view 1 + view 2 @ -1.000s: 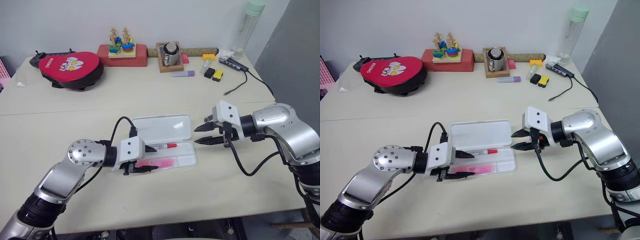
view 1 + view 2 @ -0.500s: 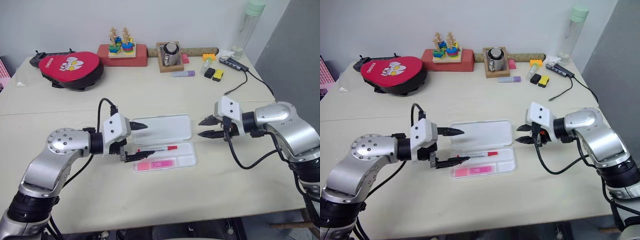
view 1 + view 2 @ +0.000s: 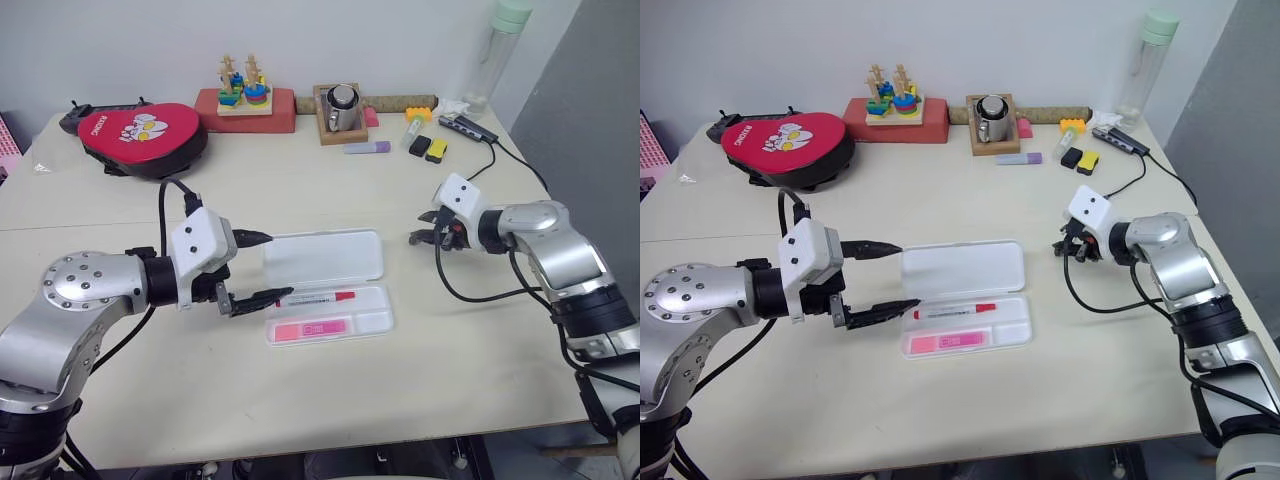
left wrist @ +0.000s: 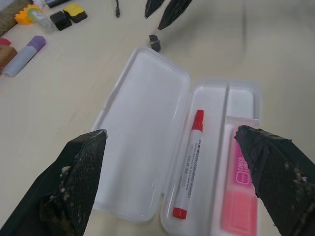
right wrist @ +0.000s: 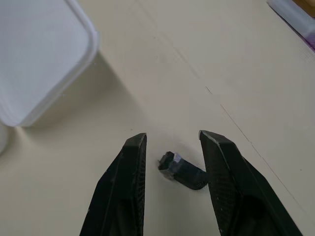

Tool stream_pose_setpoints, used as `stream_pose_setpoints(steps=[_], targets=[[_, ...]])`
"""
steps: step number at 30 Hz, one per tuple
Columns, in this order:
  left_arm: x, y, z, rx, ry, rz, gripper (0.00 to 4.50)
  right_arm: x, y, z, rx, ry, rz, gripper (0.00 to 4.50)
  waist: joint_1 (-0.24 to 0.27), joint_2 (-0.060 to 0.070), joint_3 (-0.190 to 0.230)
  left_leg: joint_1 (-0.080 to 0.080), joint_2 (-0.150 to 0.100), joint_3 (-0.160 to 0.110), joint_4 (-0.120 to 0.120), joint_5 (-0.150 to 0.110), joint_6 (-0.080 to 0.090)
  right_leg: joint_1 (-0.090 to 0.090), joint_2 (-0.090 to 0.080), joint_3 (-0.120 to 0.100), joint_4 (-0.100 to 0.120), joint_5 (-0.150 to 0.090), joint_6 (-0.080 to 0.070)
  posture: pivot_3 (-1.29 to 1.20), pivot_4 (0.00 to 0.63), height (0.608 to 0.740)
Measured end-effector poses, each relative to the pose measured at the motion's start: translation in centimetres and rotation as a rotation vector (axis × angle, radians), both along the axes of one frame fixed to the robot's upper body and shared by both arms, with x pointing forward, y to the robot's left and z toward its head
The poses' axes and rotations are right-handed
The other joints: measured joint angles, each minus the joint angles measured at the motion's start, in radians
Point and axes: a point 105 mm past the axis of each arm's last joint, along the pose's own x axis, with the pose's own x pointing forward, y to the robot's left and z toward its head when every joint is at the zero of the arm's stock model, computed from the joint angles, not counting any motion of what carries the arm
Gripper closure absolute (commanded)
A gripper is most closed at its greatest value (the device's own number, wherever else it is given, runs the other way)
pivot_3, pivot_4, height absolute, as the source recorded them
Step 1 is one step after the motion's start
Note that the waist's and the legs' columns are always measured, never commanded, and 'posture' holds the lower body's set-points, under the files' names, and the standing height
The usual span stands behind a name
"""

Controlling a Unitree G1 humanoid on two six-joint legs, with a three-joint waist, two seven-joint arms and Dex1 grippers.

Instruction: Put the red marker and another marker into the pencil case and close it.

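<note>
Here the spread left tool [image 3: 262,268], empty, hovers beside the open pencil case [image 3: 325,260].

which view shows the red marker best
The left wrist view: the red marker lies whole and close in the open pencil case. In both eye views it is a thin line; the right wrist view catches a lid corner.

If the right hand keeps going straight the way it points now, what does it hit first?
Probably the table top near the small black object: the right hand is low and points down toward it, though depth is unclear.
</note>
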Motion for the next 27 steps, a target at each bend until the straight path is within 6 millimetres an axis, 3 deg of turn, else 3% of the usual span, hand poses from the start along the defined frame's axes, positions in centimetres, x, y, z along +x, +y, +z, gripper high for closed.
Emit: stream_pose_setpoints(steps=[4,13,27], targets=[[0.4,0.1,0.3,-0.010,-0.013,0.036,0.03,0.6,-0.2,-1.4,0.017,0.036,-0.052,2.75,0.000,0.000,0.000,0.000,0.000,0.000,0.000,0.000,0.000,0.000,0.000,0.000,0.000,0.000,0.000,0.00,0.150,0.740],[0.6,0.1,0.6,-0.014,-0.031,0.053,0.03,0.9,-1.9,-1.7,-0.066,0.001,-0.060,2.75,0.000,0.000,0.000,0.000,0.000,0.000,0.000,0.000,0.000,0.000,0.000,0.000,0.000,0.000,0.000,0.00,0.150,0.740],[0.8,-0.1,1.0,-0.031,-0.047,0.056,0.03,0.9,-1.5,-2.5,-0.117,-0.025,-0.020,2.75,-0.002,0.000,0.000,0.000,0.000,0.000,0.000,0.000,0.000,0.000,0.000,0.000,0.000,0.000,0.000,0.00,0.150,0.740]])
